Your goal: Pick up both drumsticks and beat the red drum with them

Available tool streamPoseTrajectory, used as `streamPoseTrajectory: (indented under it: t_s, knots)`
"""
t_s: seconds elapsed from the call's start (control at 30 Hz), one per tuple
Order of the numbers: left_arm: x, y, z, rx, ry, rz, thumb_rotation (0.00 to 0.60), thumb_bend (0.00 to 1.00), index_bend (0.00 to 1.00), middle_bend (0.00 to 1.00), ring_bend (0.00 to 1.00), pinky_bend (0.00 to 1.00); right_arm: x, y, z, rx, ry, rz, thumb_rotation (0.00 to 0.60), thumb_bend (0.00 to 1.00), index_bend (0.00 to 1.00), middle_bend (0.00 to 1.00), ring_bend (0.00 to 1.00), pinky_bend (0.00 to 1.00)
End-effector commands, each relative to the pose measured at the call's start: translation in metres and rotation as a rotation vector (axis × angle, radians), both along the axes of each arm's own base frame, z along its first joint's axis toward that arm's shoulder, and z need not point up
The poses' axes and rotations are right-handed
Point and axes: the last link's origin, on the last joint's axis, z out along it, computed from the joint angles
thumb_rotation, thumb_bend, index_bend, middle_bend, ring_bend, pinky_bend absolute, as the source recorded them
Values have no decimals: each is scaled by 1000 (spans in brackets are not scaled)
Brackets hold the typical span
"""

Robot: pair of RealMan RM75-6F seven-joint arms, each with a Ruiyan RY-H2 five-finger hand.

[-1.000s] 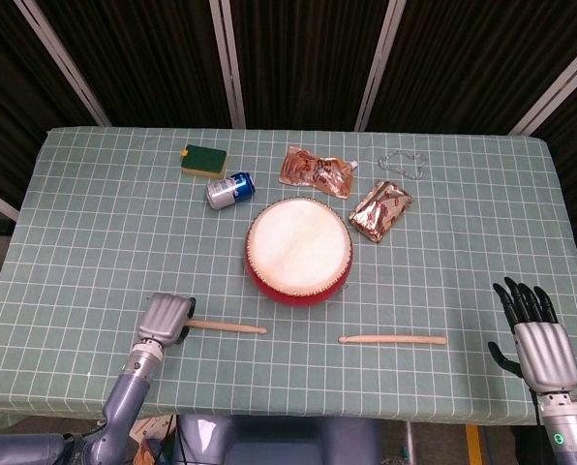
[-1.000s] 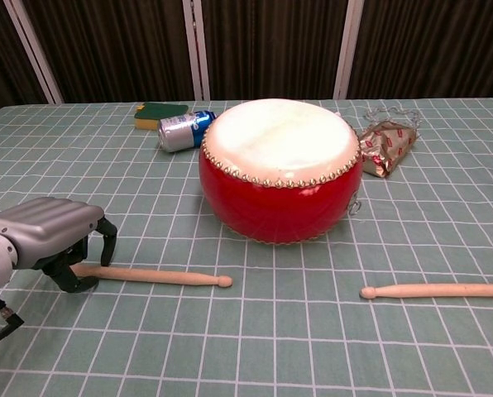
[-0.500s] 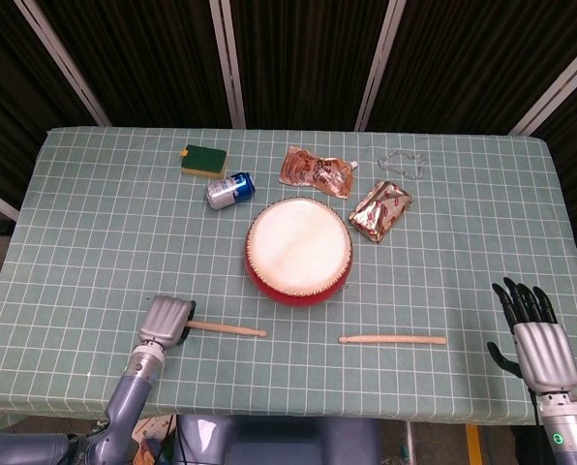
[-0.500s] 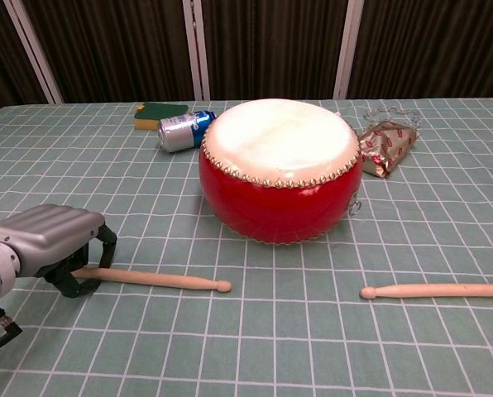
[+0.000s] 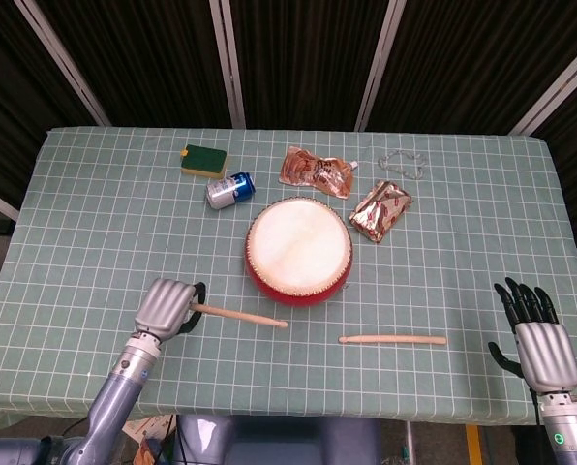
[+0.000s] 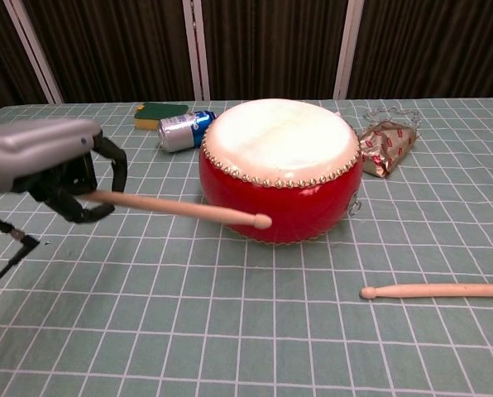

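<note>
The left robot hand (image 6: 52, 165), grey-shelled with black fingers, gripped a pale wooden drumstick (image 6: 180, 206) clear of the bench (image 5: 95, 242), its rounded tip before the red drum (image 6: 280, 169); the right robot hand (image 5: 537, 339) hovered at the bench's near right corner, fingers spread and holding nothing; the second drumstick (image 5: 393, 340) lay on the green checked cloth between that hand and the drum; brass studs ringed the drum's white skin; behind it sat a blue can (image 5: 229, 189), lettering unreadable.
</note>
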Motion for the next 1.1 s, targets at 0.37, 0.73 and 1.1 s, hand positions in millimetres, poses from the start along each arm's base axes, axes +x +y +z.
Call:
streamPoseTrajectory:
  t_s: [0.37, 0.73, 1.1]
  knots:
    - [41, 30, 76, 137, -88, -36, 600, 584, 790, 1000, 1000, 1000, -1, 0, 0, 6, -6, -10, 600, 329, 0, 2, 4, 0]
    - [26, 27, 111, 189, -100, -7, 600, 584, 790, 1000, 1000, 1000, 15, 10, -19, 91, 42, 53, 600, 329, 368, 956, 980, 918]
    - [15, 25, 119, 184, -117, 9, 600, 584, 790, 1000, 1000, 1000, 38, 1, -58, 175, 83, 6, 600, 329, 442, 1000, 1000, 1000]
